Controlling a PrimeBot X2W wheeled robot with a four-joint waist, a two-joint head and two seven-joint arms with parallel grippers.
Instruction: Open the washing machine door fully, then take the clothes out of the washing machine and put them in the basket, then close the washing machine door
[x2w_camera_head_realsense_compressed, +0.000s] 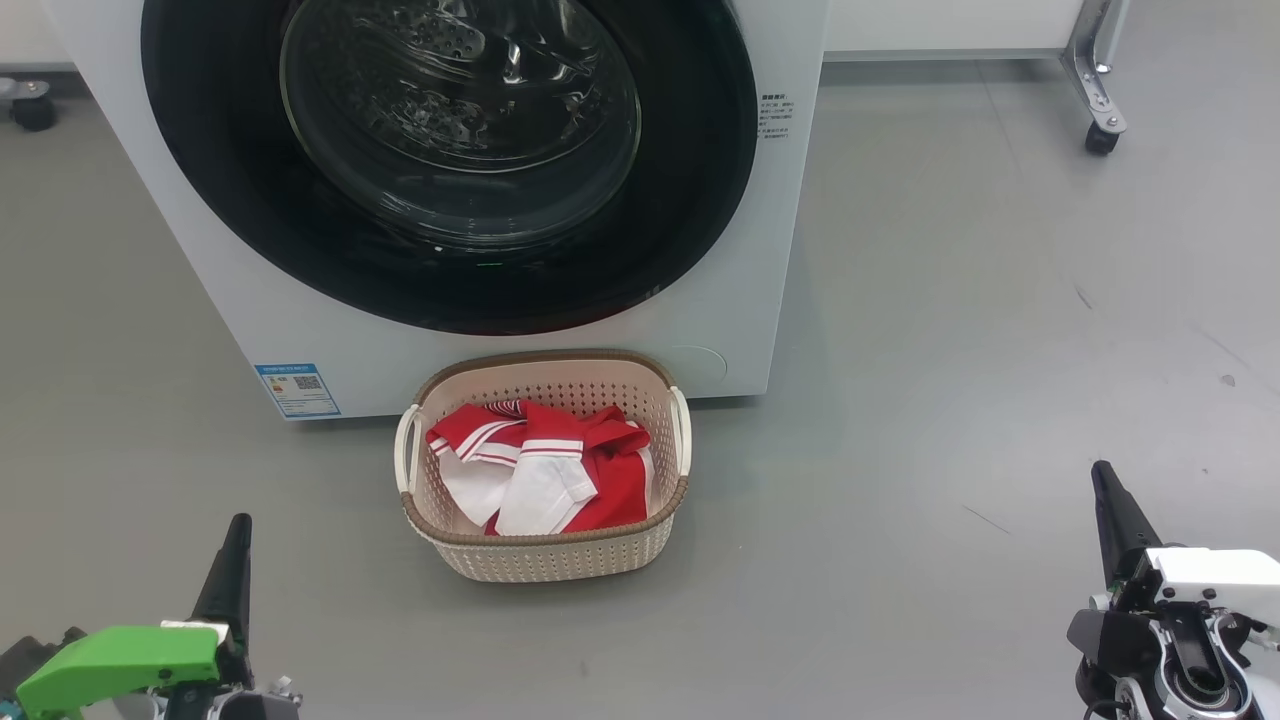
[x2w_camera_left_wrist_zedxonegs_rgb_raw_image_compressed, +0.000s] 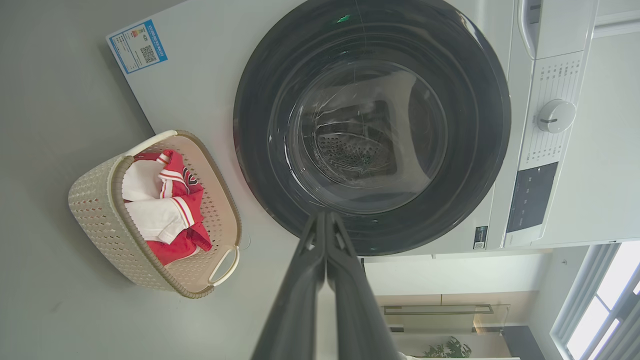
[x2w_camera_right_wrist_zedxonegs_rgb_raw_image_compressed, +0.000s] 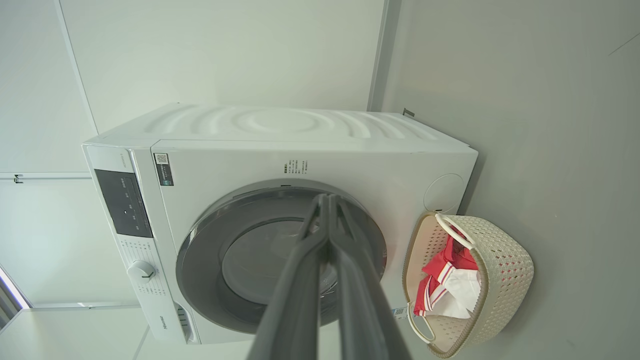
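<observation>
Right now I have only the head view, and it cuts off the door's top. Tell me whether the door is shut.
Observer: In the left wrist view the whole washing machine door lies closed against the front of the washing machine.
Operator: Report the left gripper.
Observer: The left gripper is shut, fingers pressed together, empty.
Operator: Now the right.
Observer: The right gripper is shut too, holding nothing.

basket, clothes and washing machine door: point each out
basket (x2w_camera_head_realsense_compressed: 550, 560), head view, perforated front wall
clothes (x2w_camera_head_realsense_compressed: 615, 490), head view, red fabric
washing machine door (x2w_camera_head_realsense_compressed: 460, 110), head view, centre of glass
</observation>
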